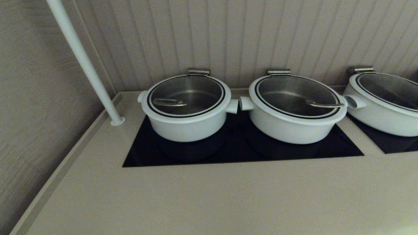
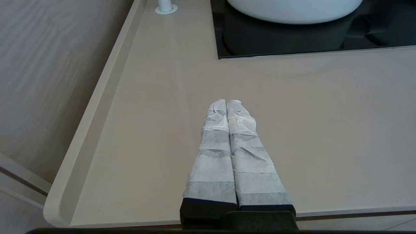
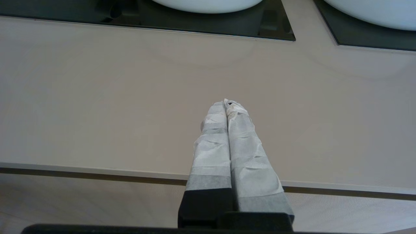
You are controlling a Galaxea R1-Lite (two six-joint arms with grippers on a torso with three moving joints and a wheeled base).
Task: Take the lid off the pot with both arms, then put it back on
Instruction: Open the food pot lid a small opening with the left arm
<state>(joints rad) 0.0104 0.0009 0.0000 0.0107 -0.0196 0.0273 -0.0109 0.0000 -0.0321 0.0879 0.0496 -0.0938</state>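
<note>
The pot (image 1: pixel 186 125) is the leftmost, narrower and deeper white one, standing on the black cooktop (image 1: pixel 241 153). The lid (image 1: pixel 186 95) sits shut on it, its steel wire handle (image 1: pixel 169 102) on the left side. Neither arm shows in the head view. My left gripper (image 2: pixel 226 102) is shut and empty, low over the beige counter near its front edge, with the pot's underside (image 2: pixel 292 11) well ahead of it. My right gripper (image 3: pixel 227 103) is shut and empty over the counter's front edge.
Two wider white pots with lids stand to the right, one in the middle (image 1: pixel 295 112) and one at the far right (image 1: pixel 382 104). A white pole (image 1: pixel 83 62) rises from the counter's back left corner. A raised lip (image 2: pixel 97 107) edges the counter's left side.
</note>
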